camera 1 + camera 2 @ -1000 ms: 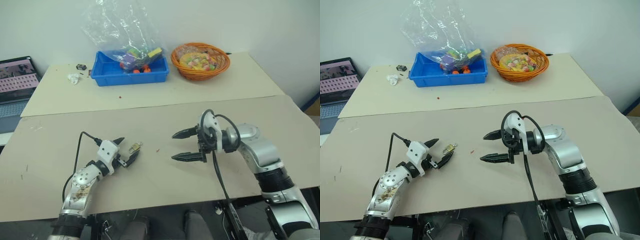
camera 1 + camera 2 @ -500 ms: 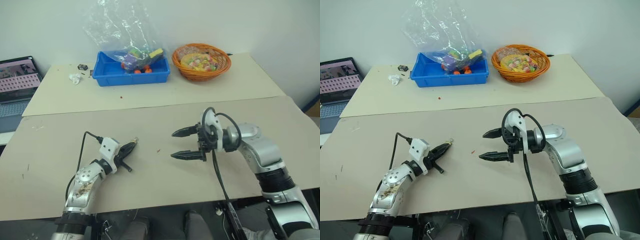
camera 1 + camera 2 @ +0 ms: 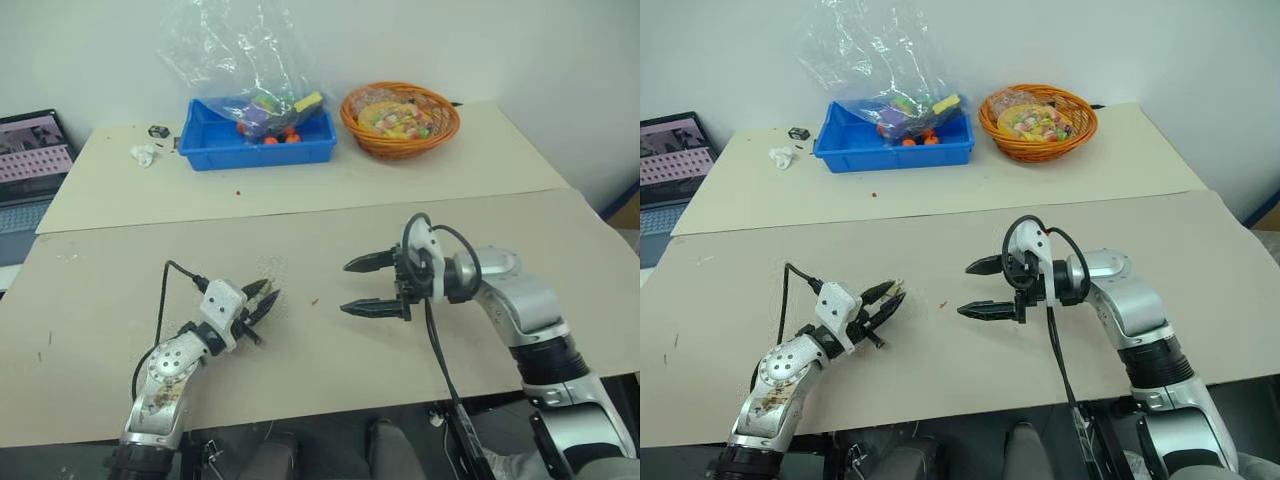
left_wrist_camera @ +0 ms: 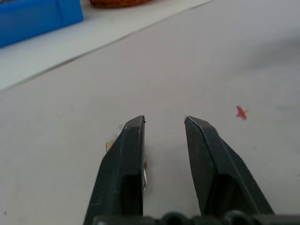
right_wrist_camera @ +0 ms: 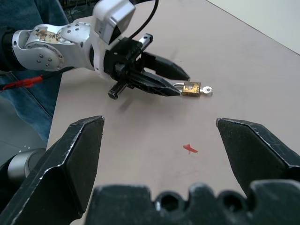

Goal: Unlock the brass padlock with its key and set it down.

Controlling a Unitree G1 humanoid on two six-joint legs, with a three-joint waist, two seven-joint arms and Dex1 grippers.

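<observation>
Nearest, at the lower left of the left eye view, the left gripper (image 3: 264, 296) hovers over the near table (image 3: 330, 375) with its two black fingers parted by a narrow gap and nothing between them. One brass padlock (image 5: 191, 88) lies on the table just beside the tip of one left finger, with a small silvery ring at its outer end; whether the fingertip touches it cannot be told. In the left wrist view it is mostly hidden behind one finger (image 4: 124, 164), only a pale sliver showing. In the right eye view it can be made out as a small brassy shape at the fingertips.

At centre right, the right gripper (image 3: 360, 286) hangs above the table, its two fingers spread wide and empty, pointing toward the left gripper. One tiny red speck (image 3: 315, 299) lies on the table between the two grippers.

On the far table (image 3: 480, 160), in the upper part of the frame, stand one blue bin (image 3: 255, 148) with a clear plastic bag (image 3: 235, 55) rising from it and blurring the coloured items inside, and one orange basket (image 3: 400, 122) of sweets. One laptop (image 3: 30, 165) is cut off by the left edge.
</observation>
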